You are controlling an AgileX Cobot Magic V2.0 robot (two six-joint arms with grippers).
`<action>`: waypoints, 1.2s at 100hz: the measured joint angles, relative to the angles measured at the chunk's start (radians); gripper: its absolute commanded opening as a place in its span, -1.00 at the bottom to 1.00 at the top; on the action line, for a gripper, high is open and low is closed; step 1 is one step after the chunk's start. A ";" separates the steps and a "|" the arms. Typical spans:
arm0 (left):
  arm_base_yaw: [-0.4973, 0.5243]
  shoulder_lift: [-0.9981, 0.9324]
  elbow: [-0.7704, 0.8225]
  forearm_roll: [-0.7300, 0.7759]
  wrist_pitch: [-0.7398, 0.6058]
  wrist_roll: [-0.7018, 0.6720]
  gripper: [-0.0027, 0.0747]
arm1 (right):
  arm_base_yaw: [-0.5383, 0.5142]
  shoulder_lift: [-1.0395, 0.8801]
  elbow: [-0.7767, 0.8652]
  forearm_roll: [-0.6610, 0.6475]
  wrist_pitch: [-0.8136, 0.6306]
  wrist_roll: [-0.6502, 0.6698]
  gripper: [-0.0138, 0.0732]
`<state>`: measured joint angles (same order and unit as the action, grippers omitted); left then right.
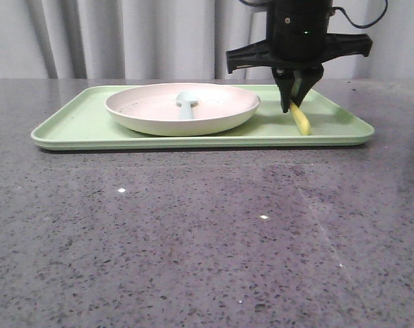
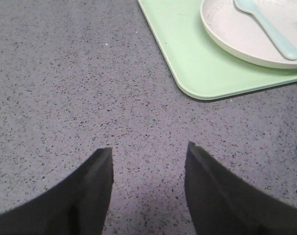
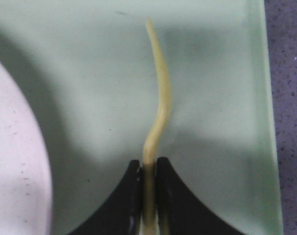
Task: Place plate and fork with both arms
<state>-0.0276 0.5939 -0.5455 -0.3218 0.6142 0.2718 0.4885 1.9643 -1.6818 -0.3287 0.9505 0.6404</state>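
Observation:
The cream plate (image 1: pixel 183 108) with a pinkish inside rests on the light-green tray (image 1: pixel 77 126); its rim also shows in the left wrist view (image 2: pixel 236 46) and the right wrist view (image 3: pixel 16 161). My right gripper (image 1: pixel 296 102) hangs over the tray's right part, shut on the yellow fork (image 1: pixel 300 119), which slants down to the tray surface. In the right wrist view the fork (image 3: pixel 160 103) shows edge-on, pinched between the two fingers of the right gripper (image 3: pixel 149 164). My left gripper (image 2: pixel 149 149) stands open over bare table, off the tray's corner (image 2: pixel 197 83), holding nothing.
A pale blue-grey spoon (image 1: pixel 186 104) lies inside the plate, seen also in the left wrist view (image 2: pixel 268 27). Speckled grey tabletop (image 1: pixel 207 232) stretches in front of the tray. Grey curtains (image 1: pixel 125 34) hang behind the table.

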 measured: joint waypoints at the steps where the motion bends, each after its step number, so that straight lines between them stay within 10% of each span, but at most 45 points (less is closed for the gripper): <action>1: 0.000 0.000 0.000 0.000 0.000 0.000 -0.06 | 0.000 0.000 0.000 0.000 0.000 0.000 -0.74; 33: 0.000 0.000 0.000 0.000 0.000 0.000 -0.06 | 0.000 0.000 0.000 0.001 0.000 0.000 -0.70; 57: 0.000 0.000 0.000 0.000 0.000 0.000 -0.06 | 0.000 0.000 0.000 0.002 0.000 0.000 -0.21; 120: 0.000 0.000 0.000 0.000 0.000 0.000 -0.06 | 0.000 -0.007 0.000 0.002 0.004 -0.010 -0.21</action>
<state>-0.0276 0.5939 -0.5455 -0.3218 0.6142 0.2718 0.4885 1.9571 -1.6818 -0.3265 0.9542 0.6301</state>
